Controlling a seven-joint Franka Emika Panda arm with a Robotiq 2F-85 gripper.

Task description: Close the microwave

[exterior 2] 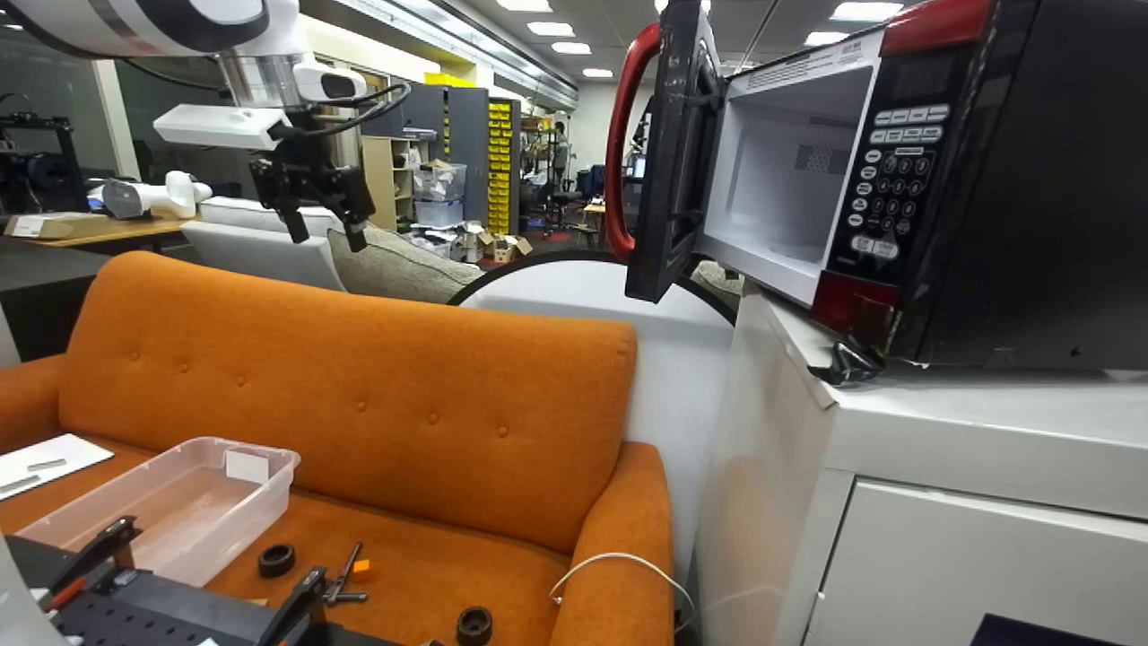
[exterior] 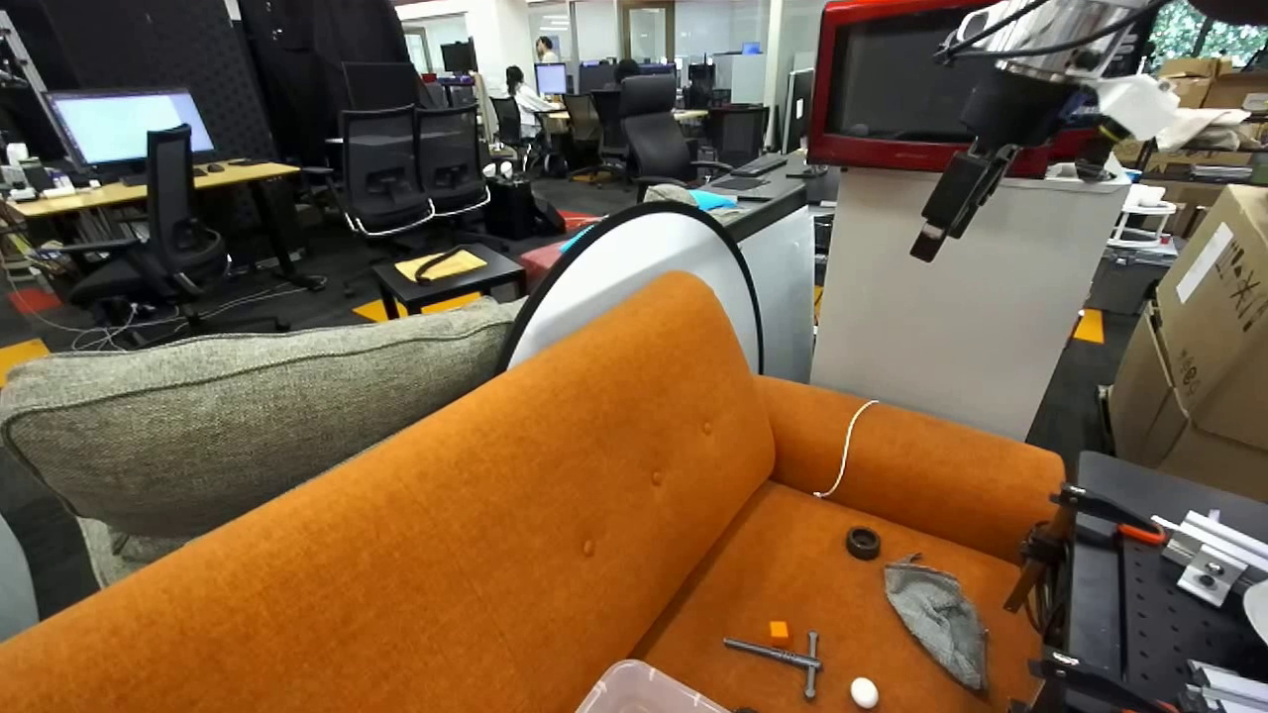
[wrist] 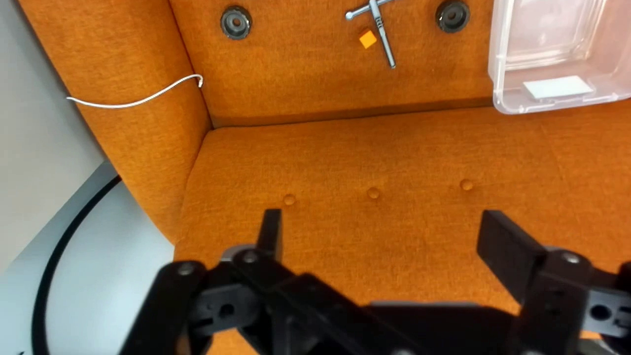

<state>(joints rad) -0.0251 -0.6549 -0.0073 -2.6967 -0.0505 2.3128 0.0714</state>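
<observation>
The microwave oven (exterior 2: 888,170), red and black, stands on the surface (exterior 2: 1004,404) formed by the top of a white cabinet (exterior 2: 978,556). Its door (exterior 2: 677,161) is open: the pale cavity (exterior 2: 780,170) is exposed, and the curved red handle (exterior 2: 616,144) is on the outer face. The control panel (exterior 2: 897,184) is located beside the cavity.

The pincer (exterior 2: 326,231) hangs over the orange sofa (exterior 2: 359,359), directed downward. In the wrist view, its two fingers (wrist: 510,251) are spread wide, with sofa upholstery visible between them.

Relative position: the pincer is well apart from the microwave oven, on the side of the open door that carries the handle. In an exterior view, the red-framed dark window (exterior: 897,84) is seen behind the robot arm (exterior: 1070,22); the fingertips (exterior: 929,241) appear lower than the bottom edge of the red frame.
</observation>
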